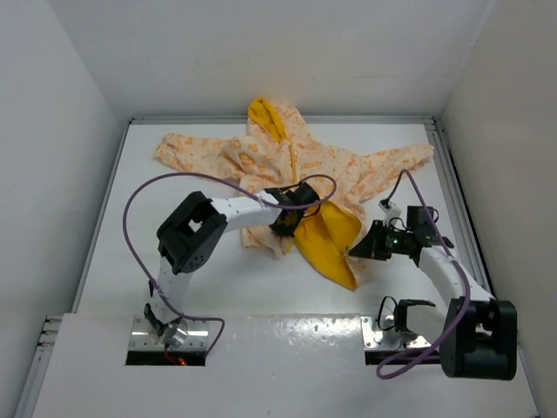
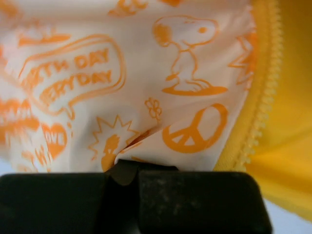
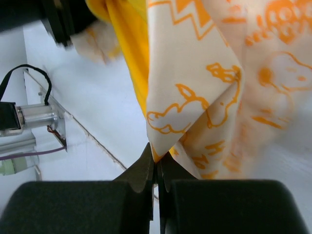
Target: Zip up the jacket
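Note:
The jacket (image 1: 296, 161) lies spread at the back of the table, cream with orange prints, hood up top, front open with a yellow lining flap (image 1: 329, 239) folded out. My left gripper (image 1: 283, 225) is shut on the left front panel's lower edge; in the left wrist view the printed fabric (image 2: 146, 97) fills the frame with the yellow zipper teeth (image 2: 263, 97) at the right. My right gripper (image 1: 364, 246) is shut on a corner of the right front panel (image 3: 190, 97), the pinched tip sitting between its fingertips (image 3: 146, 168).
White walls enclose the table on three sides. A metal rail (image 1: 452, 183) runs along the right edge. The arm bases and purple cables (image 1: 157, 187) sit at the near edge. A motor bracket (image 3: 34, 114) shows in the right wrist view.

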You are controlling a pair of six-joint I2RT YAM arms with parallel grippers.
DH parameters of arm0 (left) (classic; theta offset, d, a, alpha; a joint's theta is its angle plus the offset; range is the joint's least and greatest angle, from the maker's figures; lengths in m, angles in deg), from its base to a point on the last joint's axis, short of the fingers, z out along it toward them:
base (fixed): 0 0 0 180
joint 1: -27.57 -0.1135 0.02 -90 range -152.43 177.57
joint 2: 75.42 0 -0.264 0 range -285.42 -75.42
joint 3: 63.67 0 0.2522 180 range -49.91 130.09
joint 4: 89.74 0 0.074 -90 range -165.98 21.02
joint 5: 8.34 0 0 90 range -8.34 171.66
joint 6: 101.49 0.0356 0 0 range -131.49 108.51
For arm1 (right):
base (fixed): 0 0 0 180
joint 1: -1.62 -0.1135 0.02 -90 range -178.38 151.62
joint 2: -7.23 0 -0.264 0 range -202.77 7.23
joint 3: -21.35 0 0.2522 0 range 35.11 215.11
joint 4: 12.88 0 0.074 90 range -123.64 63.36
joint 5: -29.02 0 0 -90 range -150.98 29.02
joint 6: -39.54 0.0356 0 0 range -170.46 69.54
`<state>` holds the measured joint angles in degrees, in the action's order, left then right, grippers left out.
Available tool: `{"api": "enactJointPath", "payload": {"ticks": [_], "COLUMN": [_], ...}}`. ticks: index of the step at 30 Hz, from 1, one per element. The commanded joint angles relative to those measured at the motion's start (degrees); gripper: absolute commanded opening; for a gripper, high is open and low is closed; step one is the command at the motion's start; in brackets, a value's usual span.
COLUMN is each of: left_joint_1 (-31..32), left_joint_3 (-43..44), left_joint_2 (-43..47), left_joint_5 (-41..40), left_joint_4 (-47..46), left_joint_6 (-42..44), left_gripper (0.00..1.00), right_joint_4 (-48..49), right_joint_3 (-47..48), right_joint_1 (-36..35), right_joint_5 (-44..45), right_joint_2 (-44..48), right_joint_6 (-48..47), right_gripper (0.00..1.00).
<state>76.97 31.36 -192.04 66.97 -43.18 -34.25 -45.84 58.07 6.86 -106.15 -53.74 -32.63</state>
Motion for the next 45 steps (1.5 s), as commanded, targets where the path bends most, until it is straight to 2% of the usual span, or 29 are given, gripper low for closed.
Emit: {"api": "enactJointPath", "payload": {"ticks": [1, 4, 7, 8, 9, 11, 12, 13, 16, 21, 25, 27, 28, 30, 39, 45], "left_joint_1": [-2.56, -3.88, -3.88, -3.88, -3.88, -3.35, -3.35, -3.35, -4.40, -4.93, -4.93, -4.41, -4.41, -4.41, -4.41, -4.41], "left_joint_3": [-0.50, -2.87, -6.73, -7.70, -8.75, -12.44, -13.41, -13.95, -14.48, -15.00, -15.71, -17.20, -17.72, -18.35, -12.99, -10.35], "left_joint_2": [-1.43, 3.40, 10.60, 12.54, 14.73, 21.85, 23.96, 25.55, 28.38, 28.99, 25.67, 25.12, 24.51, 21.97, 12.39, 11.59], "left_joint_5": [-14.99, -13.70, -4.83, 1.02, 3.25, 8.69, 8.72, 9.42, 8.37, 15.66, 21.71, 21.73, 21.73, 20.24, 18.30, 18.30], "left_joint_4": [-5.79, -9.66, -9.68, -9.68, -9.16, -9.15, -9.15, -8.37, -4.42, 3.75, 7.71, 7.72, 7.72, 7.20, 7.19, 7.19], "left_joint_6": [14.38, 19.49, 20.22, 20.82, 20.83, 19.35, 18.29, 17.32, 14.95, 17.75, 10.82, 6.95, 6.16, 4.75, 1.49, 0.45], "left_gripper": [0.00, 0.00, 0.00, 0.01, 0.25, 0.66, 0.89, 0.91, 0.91, 0.94, 0.91, 0.85, 0.76, 0.70, 0.68, 0.67], "right_joint_4": [6.62, 8.21, 9.44, 9.45, 9.45, 8.92, 8.66, 8.57, 7.60, 6.55, 6.72, 6.98, 7.16, 7.77, 7.34, 6.37], "right_joint_3": [2.61, 3.75, 4.63, 4.98, 5.34, 5.25, 5.34, 5.25, 5.16, 5.34, 5.69, 5.87, 5.87, 5.87, 6.04, 5.78], "right_joint_1": [0.13, -0.40, -0.92, -1.02, -1.28, -1.45, -1.72, -1.98, -2.77, -4.79, -4.80, -4.80, -4.80, -4.80, -4.80, -6.36], "right_joint_5": [-0.71, -0.89, -1.33, -1.24, -1.59, -2.03, -2.20, -2.64, -2.65, -2.21, -1.50, -1.06, -0.98, -0.71, -0.54, -0.71], "right_joint_2": [-3.79, -5.47, -5.65, -5.39, -5.30, -4.51, -4.25, -3.98, -2.05, -1.52, -2.40, -2.92, -2.93, -3.10, -3.54, -3.10], "right_joint_6": [0.54, 1.42, 2.30, 2.30, 2.30, 1.95, 1.86, 1.43, 0.72, 0.37, 1.24, 1.68, 1.69, 1.95, 1.78, 0.72], "right_gripper": [0.00, 0.00, 0.00, 0.00, 0.00, 0.00, 0.00, 0.00, 0.00, 0.00, 0.00, 0.00, 0.00, 0.00, 0.00, 0.00]}}
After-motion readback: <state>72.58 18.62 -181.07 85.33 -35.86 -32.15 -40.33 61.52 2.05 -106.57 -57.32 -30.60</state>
